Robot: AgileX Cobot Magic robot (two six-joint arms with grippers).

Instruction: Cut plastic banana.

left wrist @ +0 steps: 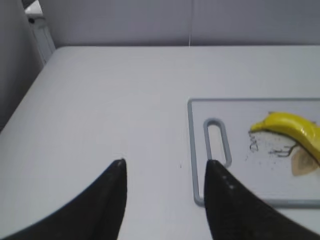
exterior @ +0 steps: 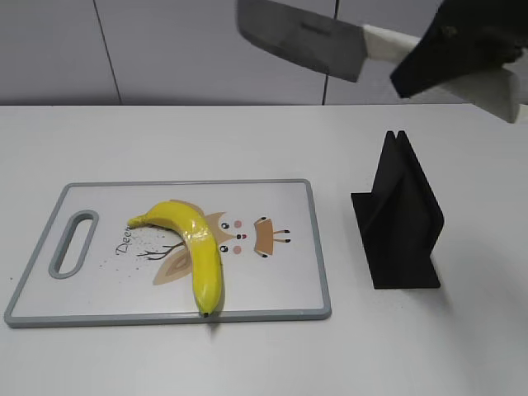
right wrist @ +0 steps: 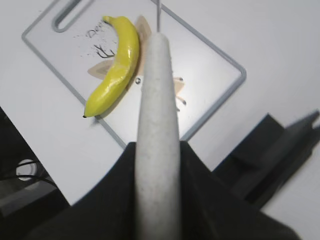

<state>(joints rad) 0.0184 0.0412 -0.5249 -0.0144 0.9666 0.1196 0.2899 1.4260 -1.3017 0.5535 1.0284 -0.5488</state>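
The plastic banana [exterior: 195, 250] lies whole on the white cutting board [exterior: 272, 280], dark tip at the board's front edge. It also shows in the right wrist view [right wrist: 116, 67] and the left wrist view [left wrist: 296, 130]. My right gripper [exterior: 450, 58] is shut on the knife's pale handle [right wrist: 157, 125] and holds the knife high above the table, its grey blade [exterior: 301, 37] pointing left. My left gripper [left wrist: 165, 165] is open and empty, high above the table.
A black knife stand [exterior: 400, 214] sits on the white table right of the board; it also shows in the right wrist view [right wrist: 270, 155]. The board [right wrist: 210, 80] has a grey rim and a printed drawing. The table edge shows in the right wrist view.
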